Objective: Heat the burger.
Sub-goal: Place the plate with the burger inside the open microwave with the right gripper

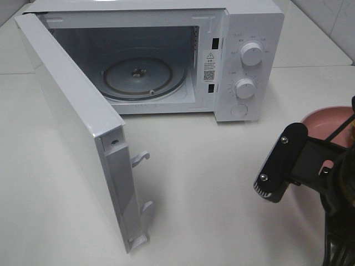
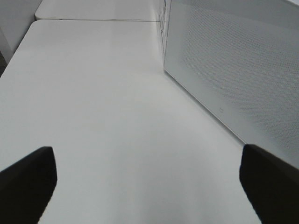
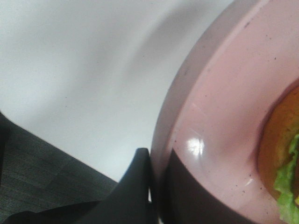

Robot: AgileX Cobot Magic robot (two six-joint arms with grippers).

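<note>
Right gripper pinched on plate rim, apparently gripping it. Burger on plate, mostly cut off at frame edge. Left gripper wide open, empty, beside microwave.

Pink plate — seemingly speckled — white microwave

Bright, even overhead light washes the plain white tabletop; shadows are soft and pale. 1 glare spot sits on the glossy pink speckled plate, whose close view is blurred.
</note>
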